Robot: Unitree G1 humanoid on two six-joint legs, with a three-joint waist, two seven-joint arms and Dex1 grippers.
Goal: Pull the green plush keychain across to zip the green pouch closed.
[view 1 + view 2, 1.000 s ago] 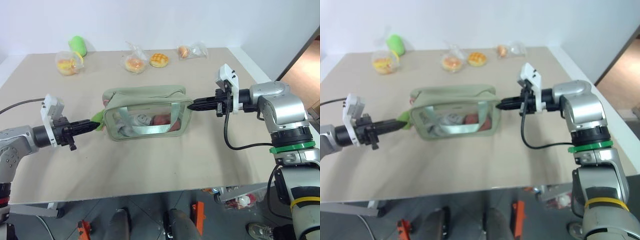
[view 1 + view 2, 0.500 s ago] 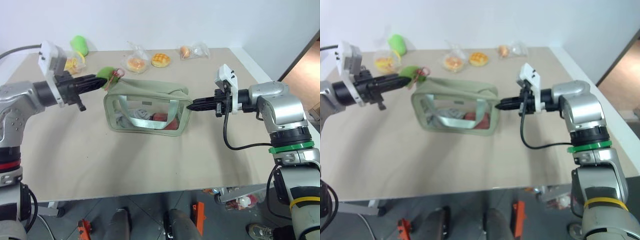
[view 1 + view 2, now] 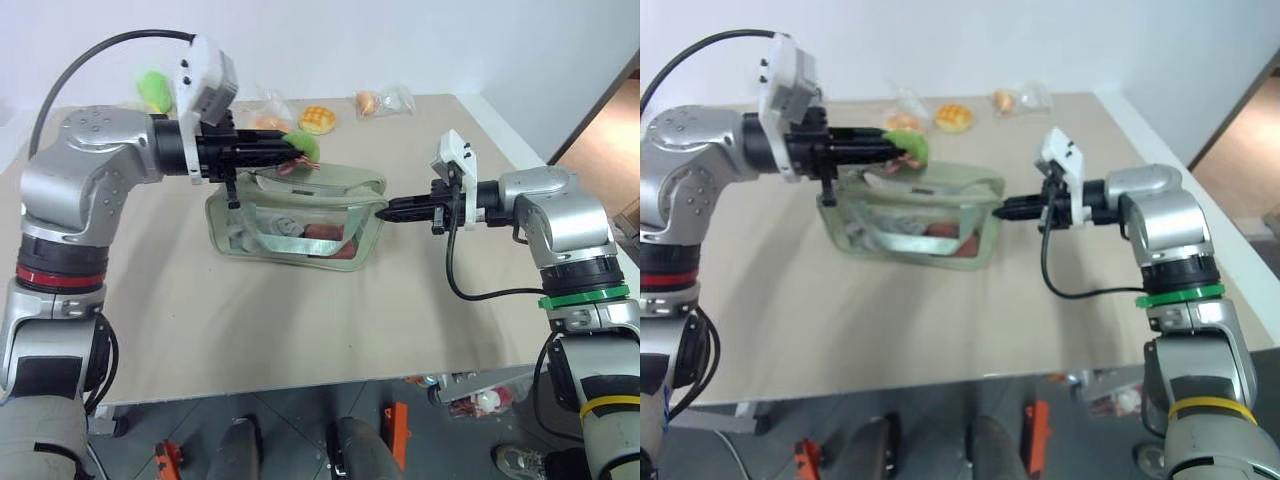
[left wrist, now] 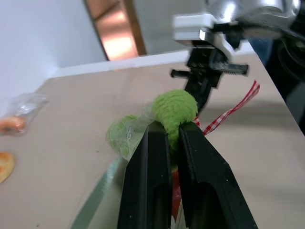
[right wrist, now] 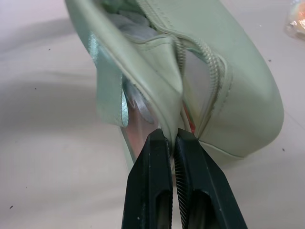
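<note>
The sage-green pouch (image 3: 300, 235) lies mid-table with its clear window facing me, and folded items show inside. My left gripper (image 3: 285, 152) hovers over the pouch's top, left of centre, shut on the green plush keychain (image 3: 303, 146). In the left wrist view the plush (image 4: 174, 109) bulges between the black fingers (image 4: 147, 181), and a red checked cord (image 4: 231, 109) trails from it. My right gripper (image 3: 384, 211) is shut on the fabric of the pouch's right end (image 5: 164, 102), and the zipper teeth (image 5: 215, 71) curve just beside that pinch.
Along the table's far edge sit bagged buns (image 3: 319, 119) and another small bag (image 3: 378, 101). A rounder bright-green object (image 3: 153, 88) peeks out behind my left arm. The table's right edge (image 3: 520, 150) runs close to my right arm.
My left gripper has carried the keychain up from the pouch's left end and rightward over its top. The pouch's left side has shifted slightly. The right gripper has held still.
</note>
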